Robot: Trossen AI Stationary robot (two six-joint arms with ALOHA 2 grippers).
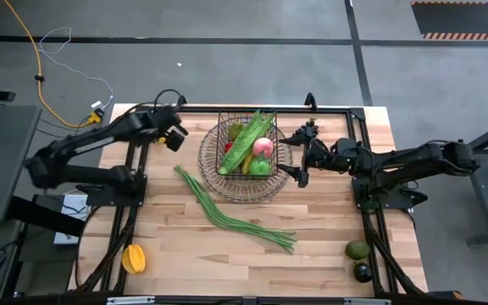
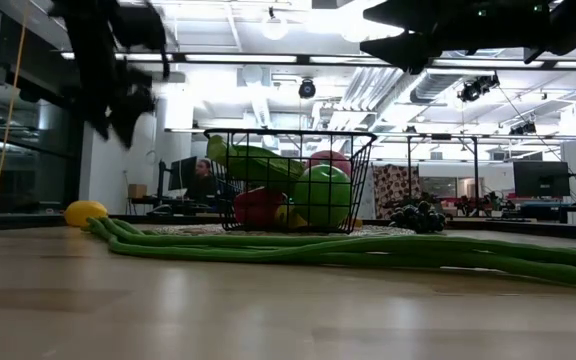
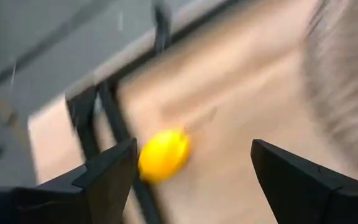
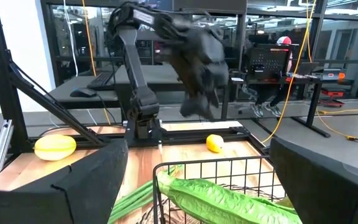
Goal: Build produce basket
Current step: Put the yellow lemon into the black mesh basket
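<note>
So the basket sits around the middle of the tabletop, toward the far edge, already loaded: a long green veggie lies diagonally across it, with a pink apple, a green apple and something red tucked underneath. From the low view the green apple and a red piece press up against the wire wall.

Stuff around it: a bundle of long green beans stretches diagonally across the tabletop, from near the basket's left side down toward the near right. They sit between the low camera and the basket, so they cover its bottom edge there. A yellow fruit sits alone at the near left corner, and an avocado with a darker one just beside it at the near right. A lemon shows in the right wrist view, beyond the basket.

The left tool hangs just left of the basket, fingers spread wide with nothing between them; its wrist view is badly smeared, only a yellow blob reads. The right tool is right at the basket's right rim, also spread wide and empty.

Dark grapes peek out past the basket in the low view, partly hidden.
</note>
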